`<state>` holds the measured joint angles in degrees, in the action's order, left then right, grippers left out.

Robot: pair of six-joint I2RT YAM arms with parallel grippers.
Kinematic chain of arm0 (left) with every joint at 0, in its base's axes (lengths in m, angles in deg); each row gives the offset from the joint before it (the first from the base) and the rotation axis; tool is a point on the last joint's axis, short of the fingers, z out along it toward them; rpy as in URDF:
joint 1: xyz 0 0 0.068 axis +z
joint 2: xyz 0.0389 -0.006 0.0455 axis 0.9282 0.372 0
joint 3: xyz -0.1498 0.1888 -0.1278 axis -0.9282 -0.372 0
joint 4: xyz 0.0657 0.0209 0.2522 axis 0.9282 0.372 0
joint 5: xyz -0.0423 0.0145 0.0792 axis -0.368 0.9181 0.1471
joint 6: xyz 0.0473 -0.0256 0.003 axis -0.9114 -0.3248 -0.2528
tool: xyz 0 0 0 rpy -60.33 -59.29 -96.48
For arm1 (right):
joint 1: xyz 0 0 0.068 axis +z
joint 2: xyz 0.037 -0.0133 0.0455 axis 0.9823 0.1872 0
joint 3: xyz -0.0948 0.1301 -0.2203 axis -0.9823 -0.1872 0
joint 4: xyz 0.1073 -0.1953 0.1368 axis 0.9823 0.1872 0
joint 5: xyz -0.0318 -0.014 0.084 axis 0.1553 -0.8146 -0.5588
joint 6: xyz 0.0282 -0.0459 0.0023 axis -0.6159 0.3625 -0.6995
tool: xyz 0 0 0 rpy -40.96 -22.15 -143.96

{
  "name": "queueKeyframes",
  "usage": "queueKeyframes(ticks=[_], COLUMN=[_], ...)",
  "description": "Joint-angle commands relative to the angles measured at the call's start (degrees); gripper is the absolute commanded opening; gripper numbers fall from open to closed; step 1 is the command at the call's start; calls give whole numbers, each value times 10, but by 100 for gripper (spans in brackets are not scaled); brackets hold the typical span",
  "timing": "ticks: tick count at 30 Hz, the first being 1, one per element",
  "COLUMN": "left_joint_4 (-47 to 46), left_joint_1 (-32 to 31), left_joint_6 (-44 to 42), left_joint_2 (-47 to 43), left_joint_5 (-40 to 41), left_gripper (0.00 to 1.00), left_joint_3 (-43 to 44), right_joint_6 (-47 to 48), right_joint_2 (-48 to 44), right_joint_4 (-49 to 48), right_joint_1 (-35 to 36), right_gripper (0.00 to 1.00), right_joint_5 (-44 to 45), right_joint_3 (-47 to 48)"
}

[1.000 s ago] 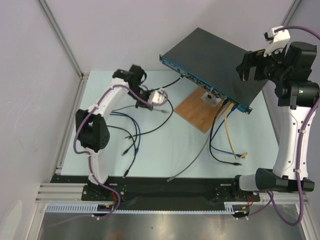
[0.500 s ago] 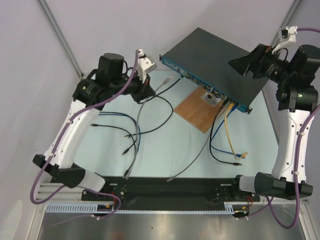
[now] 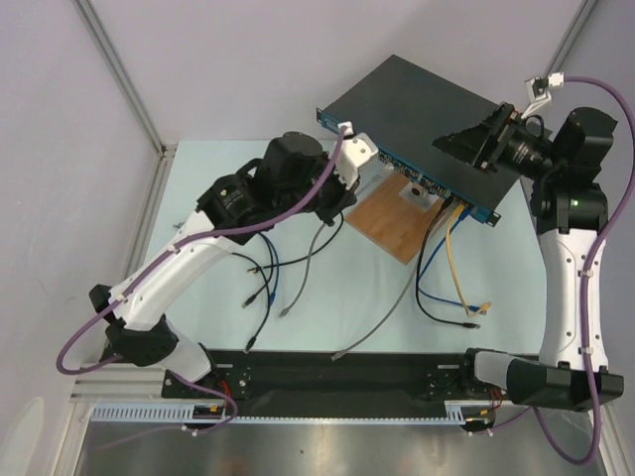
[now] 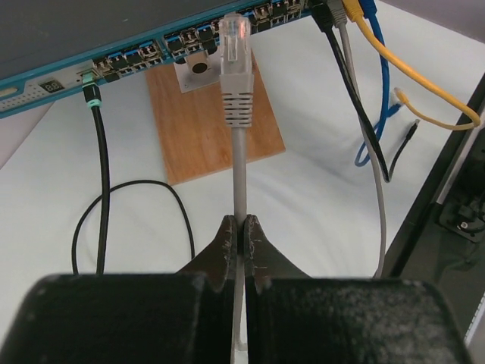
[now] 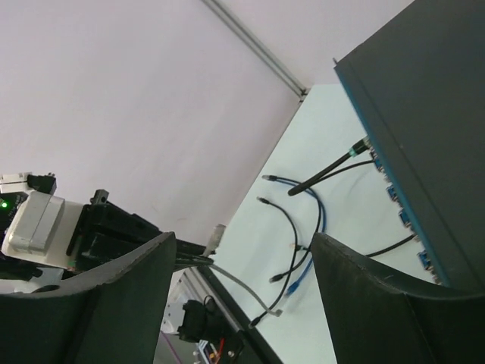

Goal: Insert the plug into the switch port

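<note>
**Plug nose-on to the port row, left pincer clamped on its cable**

Start with the sockets. On the switch (image 4: 83, 23) the blue front shows a black lead with a green-ringed connector (image 4: 92, 95) seated at the left end. A bunch of black, grey, yellow (image 4: 409, 68) and blue (image 4: 384, 83) cables is plugged in at the right end.

The switch sits at an angle well above a pale table (image 3: 506, 248), with a wooden board (image 4: 212, 129) lying just in front of it. Plain lilac walls (image 3: 248, 59) close the space, and an aluminium post (image 3: 119, 74) stands in the corner.

Now the plug (image 4: 235, 38): clear tip, grey boot, held in the air above the board. Its long axis runs straight away from the fingers toward the blue face, tip first. Whether the tip touches a socket, I can't tell.

The left gripper (image 4: 241, 227) is clenched on the grey cable (image 4: 239, 167), well behind the boot. The right gripper (image 5: 242, 243) is spread wide with nothing between its fingers, up over the switch's black top.
</note>
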<state>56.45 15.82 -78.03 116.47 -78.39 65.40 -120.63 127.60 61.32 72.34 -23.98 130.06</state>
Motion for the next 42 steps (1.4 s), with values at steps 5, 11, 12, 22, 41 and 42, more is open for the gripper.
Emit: queueKeyframes(ticks=[5, 11, 12, 22, 41, 42], left_joint_4=[-40, -47, -45, -49, -189, -205], left_joint_1=[-62, -87, -90, -105, -103, -103], left_joint_6=[-17, -31, -32, -33, -20, -20], left_joint_2=[24, 50, 54, 72, -16, -25], left_joint_5=[98, 120, 121, 123, 62, 54], left_gripper=[0, 0, 0, 0, 43, 45], left_joint_3=[44, 74, 78, 98, -40, -56], right_joint_6=[-14, -12, -12, -10, -102, -106], right_joint_2=[-60, -59, -58, -61, -86, -86], right_joint_4=[6, 8, 8, 1, -146, -158], right_joint_1=[52, 62, 63, 67, 66, 66], right_gripper=[75, 71, 71, 57, 0, 0], right_joint_5=[12, 16, 15, 26, -70, -73], right_joint_3=[-60, -76, -76, -92, -167, -170])
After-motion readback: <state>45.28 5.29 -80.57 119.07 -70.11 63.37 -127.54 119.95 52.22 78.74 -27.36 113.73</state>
